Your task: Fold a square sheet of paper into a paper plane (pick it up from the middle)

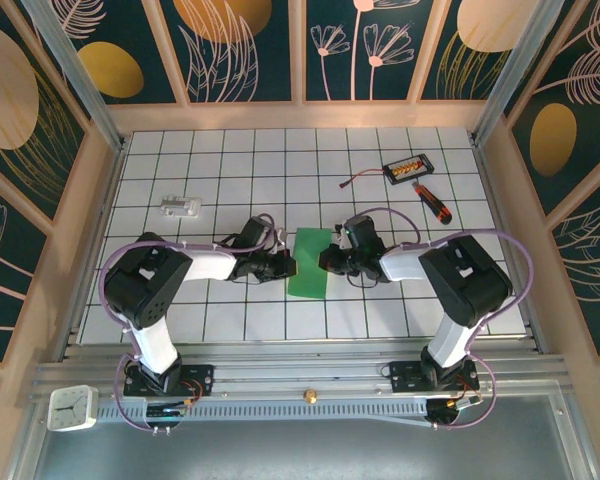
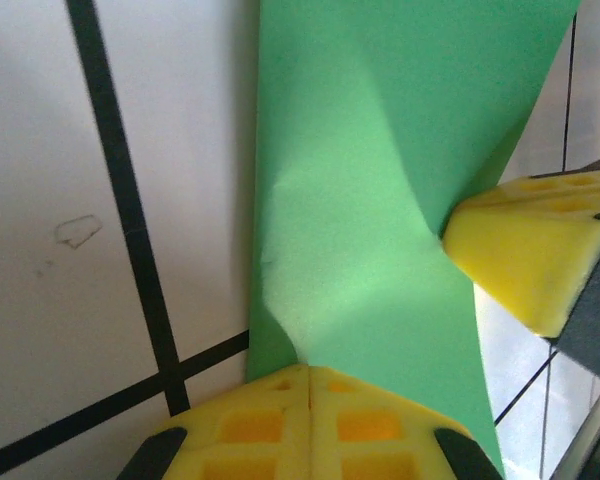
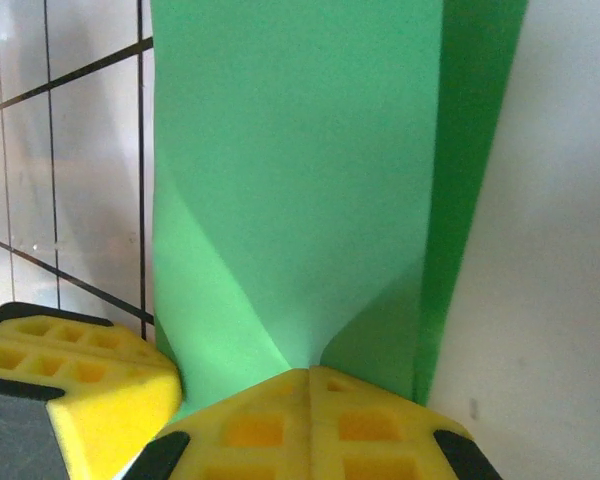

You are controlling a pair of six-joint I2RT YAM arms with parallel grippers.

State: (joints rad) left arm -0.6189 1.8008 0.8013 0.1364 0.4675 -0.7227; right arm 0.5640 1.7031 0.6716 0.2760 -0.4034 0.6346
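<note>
Your left fingers (image 2: 250, 415) are clenched on the square sheet of paper (image 2: 380, 140). Their two yellow pads are pressed flat together at the bottom of the left wrist view, and the green edge runs out from between them. Your right fingers (image 3: 370, 420) are clamped the same way on the opposite edge, pads tight against each other with the paper rising out of the seam. From above, the paper sits near the middle of the white gridded surface (image 1: 240, 150), directly between the two arms. It is already folded to a narrow green shape, longer than it is wide, with its long sides running away from you and leaning slightly. Your left fingers meet its left side and your right fingers its right side, so the two wrists face each other across it. Up close the paper is not flat. In the left wrist view a soft diagonal buckle crosses it from the pinch toward the yellow tip of the other arm, which touches the paper at the right. In the right wrist view it curves up from the pinch, and a darker green band runs along its right edge. I cannot tell whether that band is a second layer or shade. Well apart, at the far right of the surface, lie a small black box with orange parts (image 1: 410, 166), a red wire (image 1: 358, 181) beside it and a black-and-orange screwdriver (image 1: 432, 203). A small white part (image 1: 180, 207) lies at the far left.
</note>
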